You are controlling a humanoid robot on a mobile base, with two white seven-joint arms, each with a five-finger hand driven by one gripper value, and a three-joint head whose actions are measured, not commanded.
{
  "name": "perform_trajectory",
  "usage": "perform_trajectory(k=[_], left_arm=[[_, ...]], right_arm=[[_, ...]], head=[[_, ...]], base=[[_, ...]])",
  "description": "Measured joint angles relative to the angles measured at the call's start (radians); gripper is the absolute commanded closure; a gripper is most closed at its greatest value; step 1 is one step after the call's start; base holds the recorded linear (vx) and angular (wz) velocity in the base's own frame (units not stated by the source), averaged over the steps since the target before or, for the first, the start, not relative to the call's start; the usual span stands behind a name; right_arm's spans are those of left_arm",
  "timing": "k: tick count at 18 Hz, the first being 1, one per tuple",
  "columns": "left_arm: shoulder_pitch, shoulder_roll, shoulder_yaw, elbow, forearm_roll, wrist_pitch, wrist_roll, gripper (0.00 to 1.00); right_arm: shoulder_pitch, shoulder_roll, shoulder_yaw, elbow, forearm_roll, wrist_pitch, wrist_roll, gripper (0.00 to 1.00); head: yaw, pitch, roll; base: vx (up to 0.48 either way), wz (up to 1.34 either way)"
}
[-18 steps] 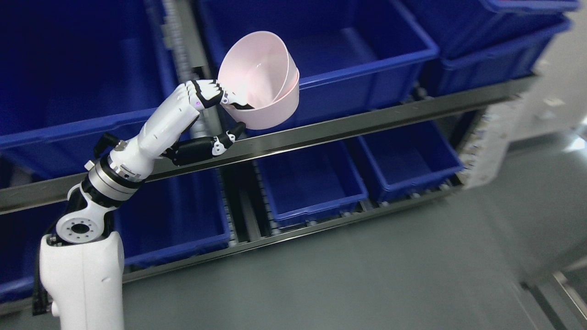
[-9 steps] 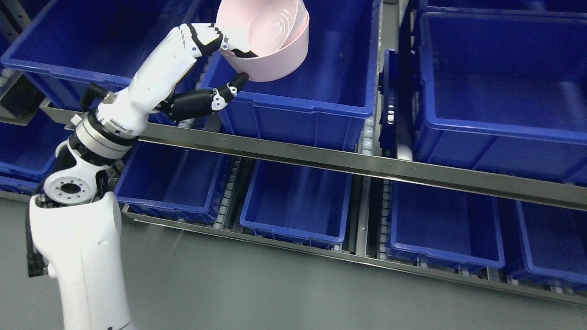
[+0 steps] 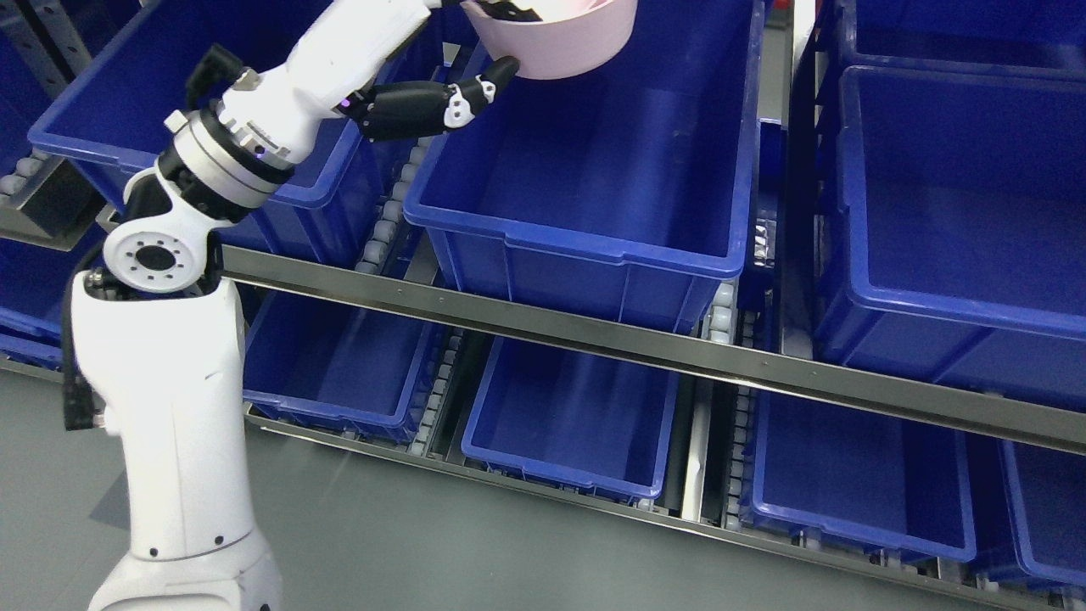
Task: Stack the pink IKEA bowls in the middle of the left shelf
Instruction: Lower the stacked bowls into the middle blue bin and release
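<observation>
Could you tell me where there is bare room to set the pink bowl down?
The blue bin under the pink bowl held by the left hand shows a bare floor. The neighbouring bin on the right looks bare too.

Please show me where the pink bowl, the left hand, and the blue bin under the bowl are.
pink bowl (image 3: 567, 47), head view: its outer wall.
left hand (image 3: 424, 106), head view: the black thumb below the bowl.
blue bin (image 3: 594, 246), head view: its front rim.

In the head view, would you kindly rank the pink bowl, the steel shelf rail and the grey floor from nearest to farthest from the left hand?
1. Pink bowl, in the left hand, top.
2. Steel shelf rail, below, mid-picture.
3. Grey floor, bottom.
</observation>
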State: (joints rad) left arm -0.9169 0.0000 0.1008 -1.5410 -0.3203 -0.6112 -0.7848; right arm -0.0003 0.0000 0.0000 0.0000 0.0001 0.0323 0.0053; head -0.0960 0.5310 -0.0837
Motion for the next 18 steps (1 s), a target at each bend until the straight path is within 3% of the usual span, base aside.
perform_trajectory(k=[7,13,18], left_arm=[[0.026,0.000,-0.128,0.046,-0.080,0.079,0.008,0.95],[0.088,0.000,-0.140,0.083,-0.175,0.142,0.005,0.95],[0.041,0.000,-0.135,0.148,-0.207,0.160,0.011,0.95]], right_arm=[[0.000,0.000,0.000,0.000,0.000,0.002,0.000,0.00],[0.000,0.000,0.000,0.000,0.000,0.002,0.000,0.00],[0.000,0.000,0.000,0.000,0.000,0.002,0.000,0.00]], head=[[0.0000,0.000,0.000],[0.0000,0.000,0.000],[0.0000,0.000,0.000]], base=[[0.071,-0.07],[0.046,-0.06],[0.087,-0.13]])
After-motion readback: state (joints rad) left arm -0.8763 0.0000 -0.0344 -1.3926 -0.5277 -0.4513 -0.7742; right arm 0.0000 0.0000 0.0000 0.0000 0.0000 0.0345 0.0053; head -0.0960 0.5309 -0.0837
